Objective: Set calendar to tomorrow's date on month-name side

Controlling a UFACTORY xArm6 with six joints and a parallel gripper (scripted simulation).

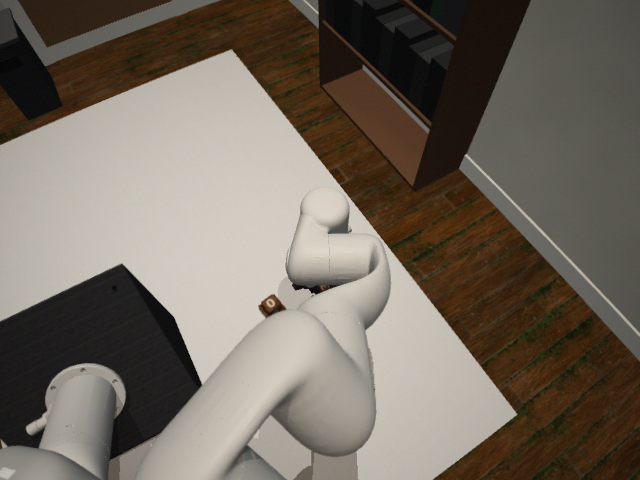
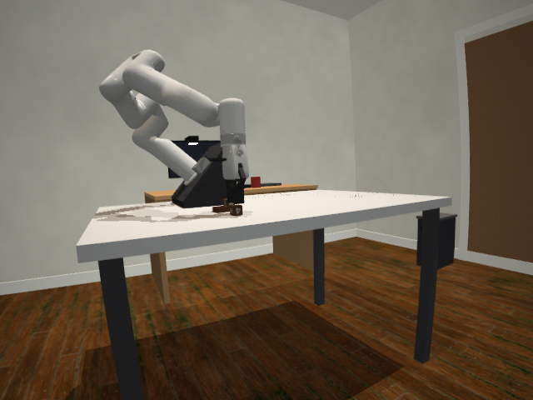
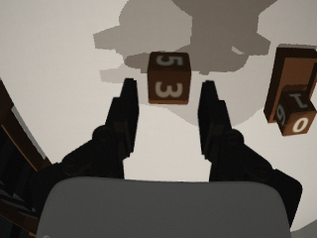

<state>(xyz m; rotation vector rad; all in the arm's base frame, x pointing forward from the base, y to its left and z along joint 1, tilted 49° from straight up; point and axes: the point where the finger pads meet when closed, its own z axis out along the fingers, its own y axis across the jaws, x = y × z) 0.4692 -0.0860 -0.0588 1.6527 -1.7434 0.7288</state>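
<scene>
Top view: arm (image 1: 289, 372) hides claw (image 3: 168, 102), tray (image 3: 285, 89).

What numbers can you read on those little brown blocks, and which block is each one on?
"5" and "3": on two faces of the loose cube between the claw fingers.
"0": on the facing side of the cube in the tray, with "1" on the face above it.
"0": the same cube seen from the top view.
Month name on the tray: not readable here.
</scene>
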